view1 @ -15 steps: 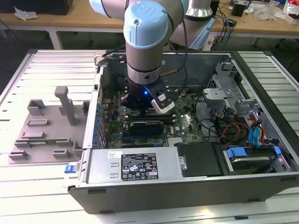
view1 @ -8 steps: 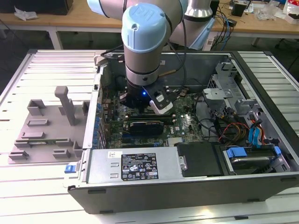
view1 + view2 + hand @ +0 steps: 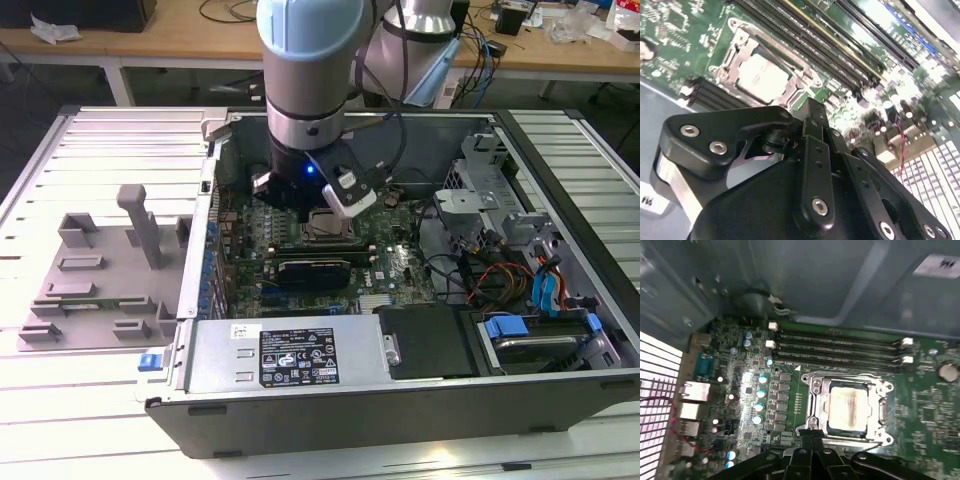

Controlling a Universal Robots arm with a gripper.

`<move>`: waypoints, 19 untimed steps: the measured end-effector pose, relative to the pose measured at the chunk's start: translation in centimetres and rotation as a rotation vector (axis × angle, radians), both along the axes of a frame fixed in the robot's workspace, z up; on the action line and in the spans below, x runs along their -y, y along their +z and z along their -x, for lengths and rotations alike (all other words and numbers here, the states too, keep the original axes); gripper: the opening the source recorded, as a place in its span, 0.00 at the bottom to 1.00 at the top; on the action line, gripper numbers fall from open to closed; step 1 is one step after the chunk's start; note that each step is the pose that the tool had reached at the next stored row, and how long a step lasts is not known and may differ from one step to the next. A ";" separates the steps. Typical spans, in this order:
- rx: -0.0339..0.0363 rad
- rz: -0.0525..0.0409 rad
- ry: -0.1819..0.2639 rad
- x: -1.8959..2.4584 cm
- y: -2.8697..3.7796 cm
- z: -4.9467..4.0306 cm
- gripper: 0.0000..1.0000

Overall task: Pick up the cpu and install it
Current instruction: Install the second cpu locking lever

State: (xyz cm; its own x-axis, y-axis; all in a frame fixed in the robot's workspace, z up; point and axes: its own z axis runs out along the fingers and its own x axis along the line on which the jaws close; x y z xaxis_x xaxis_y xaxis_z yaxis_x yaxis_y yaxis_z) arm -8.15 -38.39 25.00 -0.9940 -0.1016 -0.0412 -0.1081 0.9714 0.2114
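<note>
The cpu [image 3: 849,407] is a silver-topped square lying flat inside the metal socket frame [image 3: 814,388] on the green motherboard [image 3: 925,410]. It also shows in the second wrist view as the cpu [image 3: 762,77] and in the exterior view as the cpu [image 3: 322,225]. My gripper [image 3: 812,432] hovers just above the board beside the socket's edge. Its black fingers [image 3: 811,107] are pressed together with nothing between them. In the exterior view my gripper [image 3: 303,212] hangs inside the open computer case, close to the socket.
Memory slots [image 3: 840,347] run along one side of the socket. A black card [image 3: 315,270], the power supply [image 3: 290,355], cables [image 3: 480,275] and a drive cage [image 3: 480,180] crowd the case. A grey fixture tray [image 3: 100,270] lies at the exterior view's left.
</note>
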 end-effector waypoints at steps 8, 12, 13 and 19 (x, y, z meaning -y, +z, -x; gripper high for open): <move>-0.0037 0.0023 0.000 0.06 0.27 -2.82 0.11; -0.0038 0.0047 -0.003 0.89 0.24 -2.89 0.11; -0.0038 0.0062 -0.008 1.09 0.20 -2.89 0.11; -0.0045 0.0085 -0.073 1.11 -1.11 -2.29 0.11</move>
State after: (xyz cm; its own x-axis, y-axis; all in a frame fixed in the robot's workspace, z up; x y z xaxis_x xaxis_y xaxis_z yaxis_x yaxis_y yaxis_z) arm -5.85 -39.50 23.90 -0.9989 -0.0296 -0.0362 -0.0364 0.9784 0.2035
